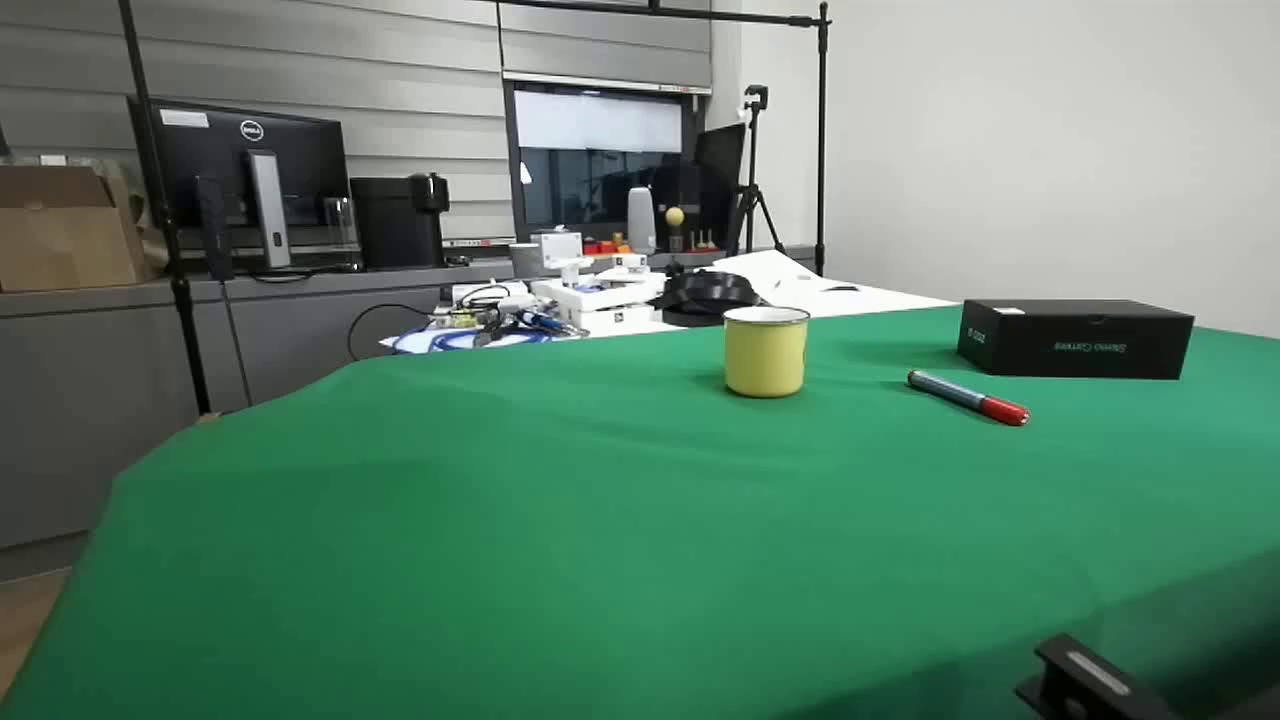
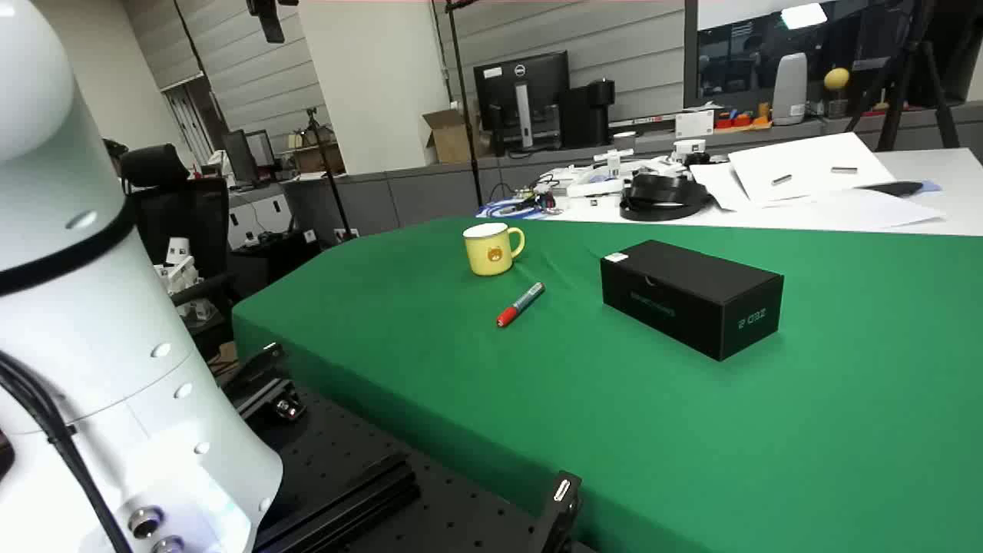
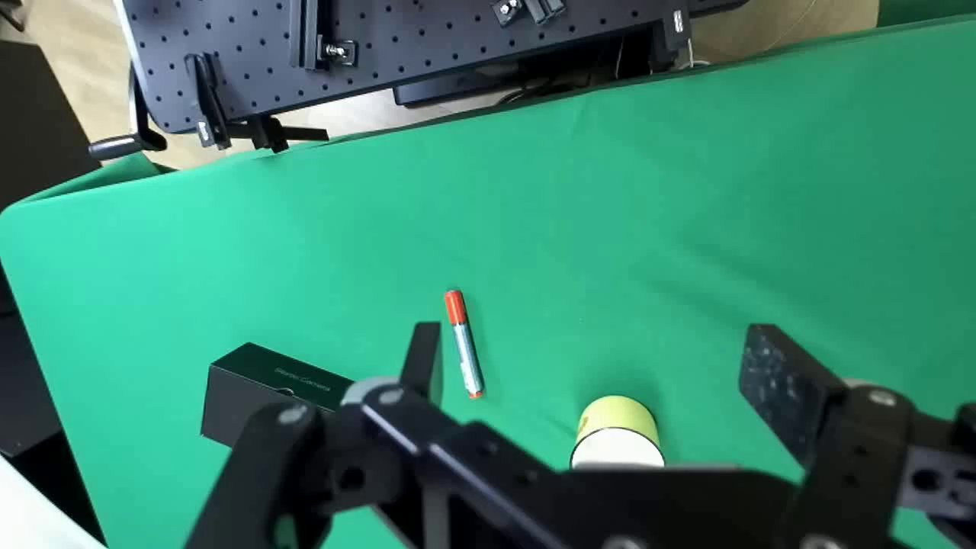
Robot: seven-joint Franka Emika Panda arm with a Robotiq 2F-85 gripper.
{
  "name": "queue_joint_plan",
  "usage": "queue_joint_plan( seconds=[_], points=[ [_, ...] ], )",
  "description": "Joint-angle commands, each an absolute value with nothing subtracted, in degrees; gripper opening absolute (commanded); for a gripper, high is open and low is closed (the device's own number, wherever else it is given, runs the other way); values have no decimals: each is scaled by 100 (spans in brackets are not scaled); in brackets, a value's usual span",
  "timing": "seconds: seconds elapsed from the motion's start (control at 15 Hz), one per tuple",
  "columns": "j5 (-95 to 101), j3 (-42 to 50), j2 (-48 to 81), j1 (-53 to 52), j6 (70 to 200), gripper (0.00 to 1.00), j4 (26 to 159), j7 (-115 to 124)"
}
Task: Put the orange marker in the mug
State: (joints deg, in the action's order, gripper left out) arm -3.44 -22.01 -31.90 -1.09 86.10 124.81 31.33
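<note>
The orange marker lies flat on the green table, with a red-orange cap and a grey-blue body. It shows in both exterior views and in the wrist view. The pale-yellow mug stands upright near it. Its handle and bear print show in an exterior view. In the wrist view the gripper's body hides part of the mug. My gripper is open and empty, high above the table. In the wrist view the marker appears just inside the left finger, and the mug appears between the fingers.
A black box stands on the green table near the marker. The white arm base stands beside the table on a black perforated plate. A white table with cables and papers adjoins the far side.
</note>
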Motion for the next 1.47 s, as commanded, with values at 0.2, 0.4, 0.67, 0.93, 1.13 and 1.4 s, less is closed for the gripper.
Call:
queue_joint_plan(
  seconds=[0.2,0.4,0.67,0.93,1.13,1.4],
  points=[
    [-280,-2083,-3148,-272,8607,100,12464,3205],
    [-280,-2083,-3149,-272,8607,100,12464,3205],
    [-280,-2083,-3149,-272,8607,100,12464,3205],
    [-156,-1650,-3056,-477,9395,100,12741,1839],
    [-71,-1191,-2889,-463,10202,100,13089,945],
    [-9,-615,-2369,-250,11130,100,13531,352]
  ],
)
